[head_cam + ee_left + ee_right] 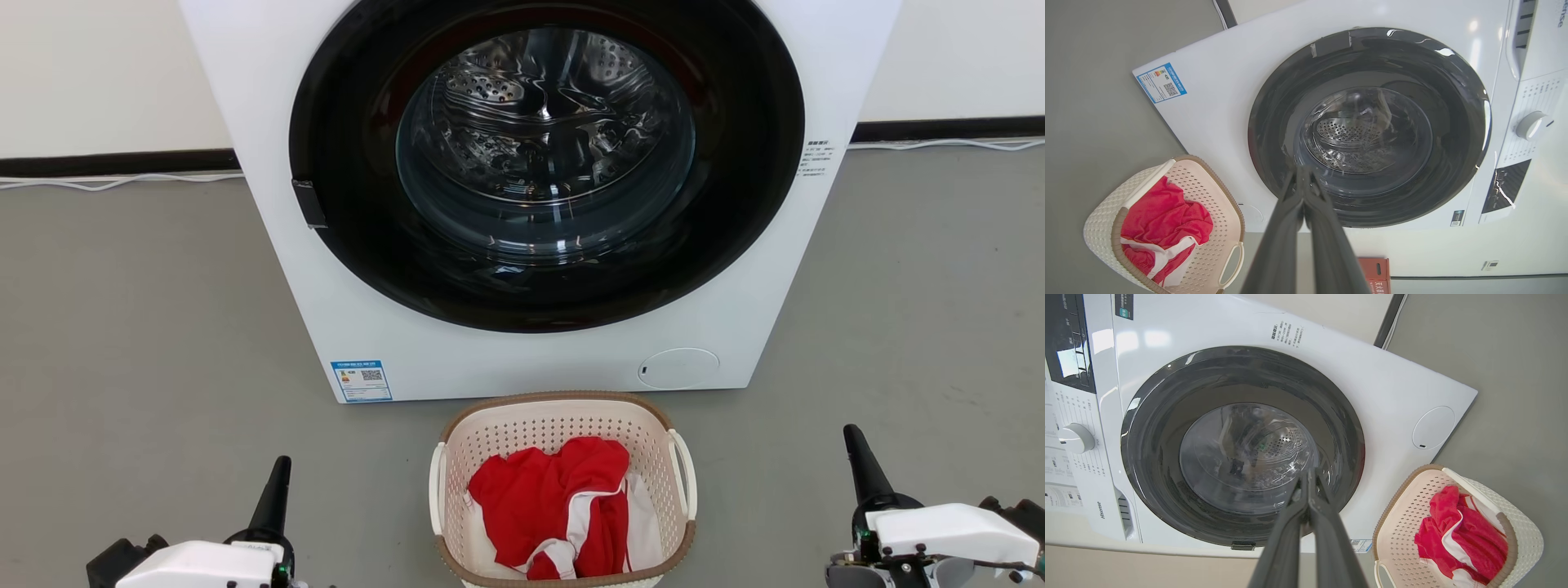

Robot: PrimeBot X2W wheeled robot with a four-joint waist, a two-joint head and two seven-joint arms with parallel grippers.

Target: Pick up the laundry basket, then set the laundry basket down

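Laundry basket [539, 429] is sitting on the grey floor [122, 327], just in front of the washer [522, 359] and between the two grippers. Its near rim is showing just above the bottom edge of the head view, and a red-and-white garment [547, 498] is hiding its bottom. The washer is carrying the word "Hisense" [1098, 510]. A blue sticker [362, 380] with a QR code is showing print too small to read. The left gripper [282, 465] and right gripper [851, 431] are pointing toward the washer, fingers pressed together, gripping nothing, well apart from the basket.

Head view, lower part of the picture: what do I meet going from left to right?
left gripper → laundry basket → right gripper
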